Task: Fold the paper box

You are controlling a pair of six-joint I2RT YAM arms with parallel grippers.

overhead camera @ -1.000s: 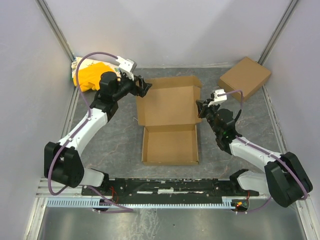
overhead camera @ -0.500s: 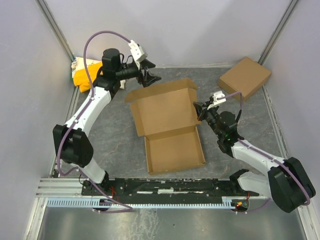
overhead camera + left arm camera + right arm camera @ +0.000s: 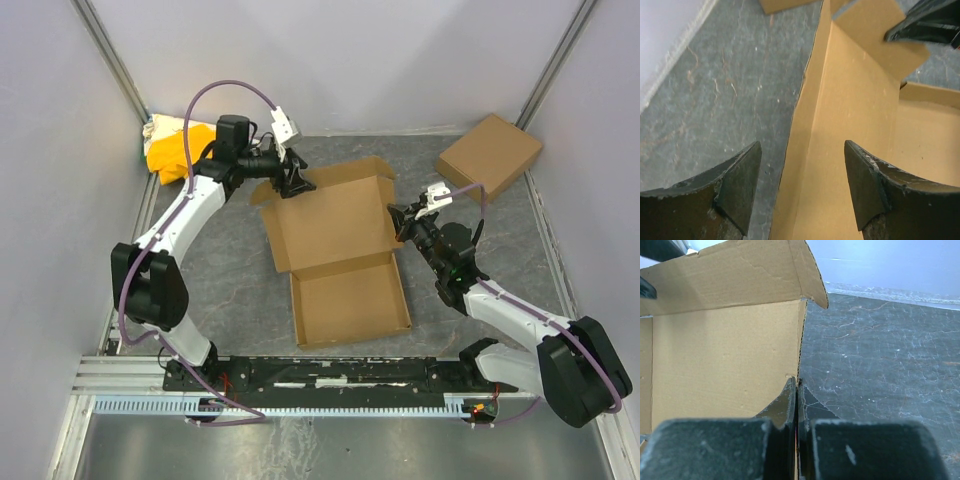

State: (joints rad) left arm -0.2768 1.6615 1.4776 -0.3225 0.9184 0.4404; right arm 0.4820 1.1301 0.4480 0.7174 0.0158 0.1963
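Grey mottled bench (image 3: 220,290), pale walls (image 3: 350,60) all round, and the paper box (image 3: 350,300) lies open in the middle with its lid (image 3: 330,215) tilted up at the far end. Right end effector (image 3: 400,222) is shut tight on the lid's right edge, pinning it, I'd say, so the sheet can't slide. Left end effector (image 3: 295,182) hangs wide with the lid's far flap (image 3: 797,165) standing between its fingers (image 3: 740,185), lined up to pinch and crease that side.
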